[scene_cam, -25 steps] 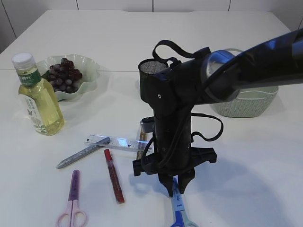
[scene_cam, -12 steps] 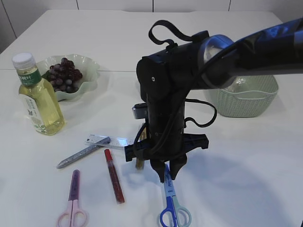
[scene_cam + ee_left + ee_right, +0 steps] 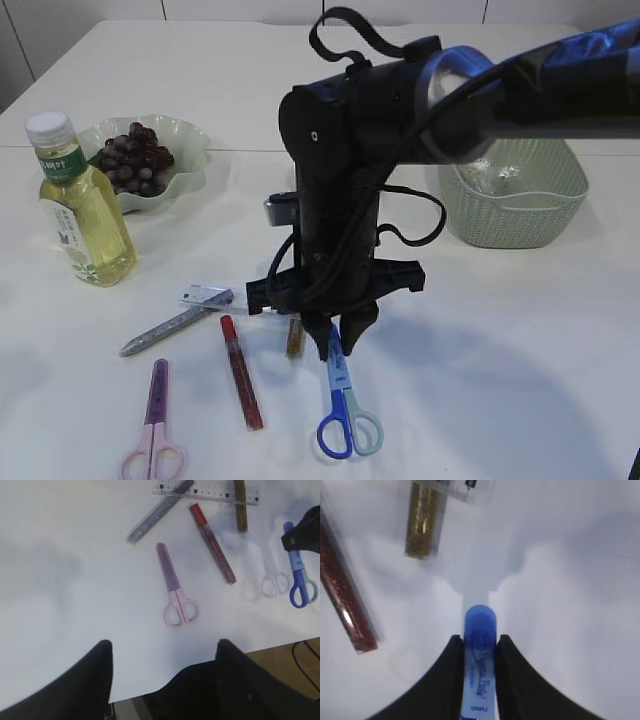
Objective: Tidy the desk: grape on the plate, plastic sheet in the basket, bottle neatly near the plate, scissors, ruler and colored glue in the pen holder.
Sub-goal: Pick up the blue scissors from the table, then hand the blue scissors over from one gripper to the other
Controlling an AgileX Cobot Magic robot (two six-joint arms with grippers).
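You can read very little here. In the right wrist view, the blue scissors (image 3: pixel 480 662) carry a small logo reading "deli" on the sheath, near the bottom of the frame, with a line of cursive writing above it that is too blurred to make out. The bottle (image 3: pixel 78 200) near the desk's left edge has a green and white label with printed characters, too small to read. The clear ruler (image 3: pixel 207 490) shows graduation marks with tiny numbers along its edge, which you cannot read either.
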